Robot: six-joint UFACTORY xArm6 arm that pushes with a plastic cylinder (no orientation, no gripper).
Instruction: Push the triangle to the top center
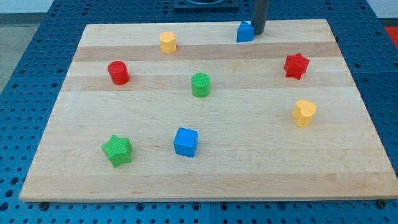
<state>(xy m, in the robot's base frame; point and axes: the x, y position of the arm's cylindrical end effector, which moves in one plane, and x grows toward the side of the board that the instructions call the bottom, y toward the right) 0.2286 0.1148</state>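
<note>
The blue triangle block [245,32] sits near the board's top edge, a little right of centre. My tip [259,32] stands right against the triangle's right side, touching or nearly touching it. The dark rod rises from there out of the view's top.
On the wooden board [205,174]: a yellow hexagon-like block [168,42] at top left, a red cylinder [118,73] at left, a green cylinder [200,85] at centre, a red star [296,66] at right, a yellow heart [304,113], a blue cube [186,142], a green star [117,150].
</note>
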